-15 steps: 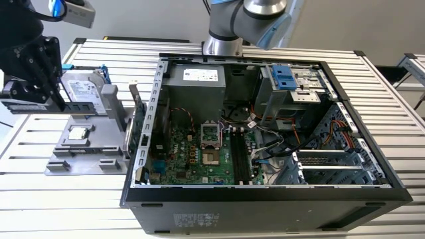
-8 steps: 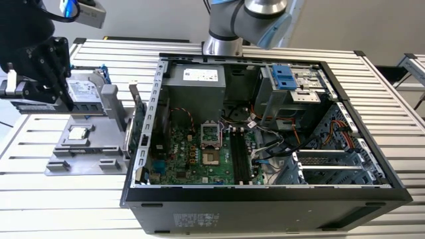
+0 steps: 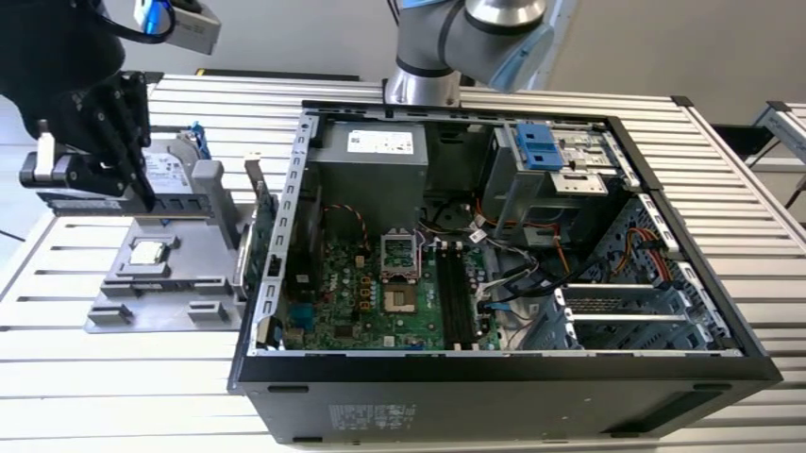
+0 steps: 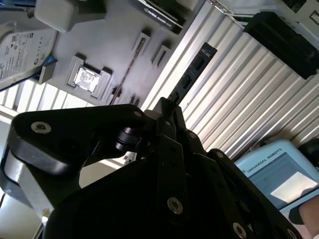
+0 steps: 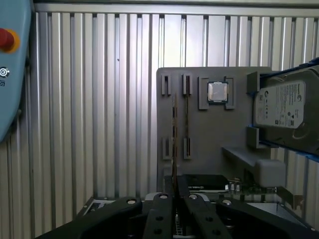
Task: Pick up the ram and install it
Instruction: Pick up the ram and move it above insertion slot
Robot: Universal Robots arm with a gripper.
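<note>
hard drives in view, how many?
1: the hard drive on the tray, next to the CPU. More may be hidden in the case.

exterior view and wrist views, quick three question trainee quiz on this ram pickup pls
1. True or false: the black gripper is shut on the long, thin ram stick with dark chips.
2. Which sits on the grey plastic parts holder? A) a square silver processor chip B) a screwdriver C) a fan
3. Fill in: the open black computer case sits to the exterior view's ____ of the holder.
Key: 1 true; 2 A; 3 right.
</note>
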